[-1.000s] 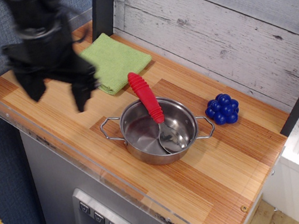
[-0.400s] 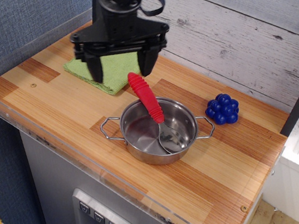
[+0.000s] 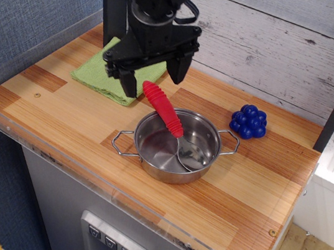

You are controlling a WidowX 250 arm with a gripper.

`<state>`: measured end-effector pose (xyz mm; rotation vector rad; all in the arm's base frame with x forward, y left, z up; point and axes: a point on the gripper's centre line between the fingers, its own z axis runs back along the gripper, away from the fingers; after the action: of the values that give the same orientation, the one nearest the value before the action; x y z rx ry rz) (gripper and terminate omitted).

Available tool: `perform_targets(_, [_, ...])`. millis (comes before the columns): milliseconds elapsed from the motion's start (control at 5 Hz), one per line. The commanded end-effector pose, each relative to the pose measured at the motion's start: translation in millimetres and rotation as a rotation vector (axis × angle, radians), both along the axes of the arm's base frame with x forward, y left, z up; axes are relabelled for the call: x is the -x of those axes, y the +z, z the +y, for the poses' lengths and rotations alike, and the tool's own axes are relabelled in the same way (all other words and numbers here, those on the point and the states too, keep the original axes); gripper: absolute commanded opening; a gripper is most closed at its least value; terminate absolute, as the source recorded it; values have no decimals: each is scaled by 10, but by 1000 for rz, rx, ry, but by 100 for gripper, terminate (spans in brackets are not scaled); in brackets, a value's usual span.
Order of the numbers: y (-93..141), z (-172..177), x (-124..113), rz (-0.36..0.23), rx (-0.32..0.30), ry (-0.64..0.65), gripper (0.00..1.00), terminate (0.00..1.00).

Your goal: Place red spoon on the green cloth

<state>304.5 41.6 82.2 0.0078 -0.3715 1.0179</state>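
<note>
The red spoon lies with its silver bowl inside the steel pot and its ribbed red handle sticking out over the pot's back-left rim. The green cloth lies flat at the back left of the wooden counter, partly hidden by the arm. My black gripper hangs open just above the handle's far end, one finger to its left over the cloth's edge, the other to its right. It holds nothing.
A blue bumpy berry-like toy sits at the back right. A dark post stands at the back left, a whitewashed plank wall behind. A clear acrylic lip runs along the counter's front and left edges.
The arm swung from the front left corner to the back, then shifted right, from over the cloth to over the spoon handle's end. Spoon, pot and cloth have not moved.
</note>
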Motion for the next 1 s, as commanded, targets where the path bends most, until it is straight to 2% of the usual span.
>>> perform_targets(0, [7, 82, -190, -22, -12, 0, 100, 0])
perform_targets(400, [-166, 104, -247, -7, 0, -15, 100, 0])
perform_targets(800, [-299, 137, -261, 7, -27, -28, 100, 0])
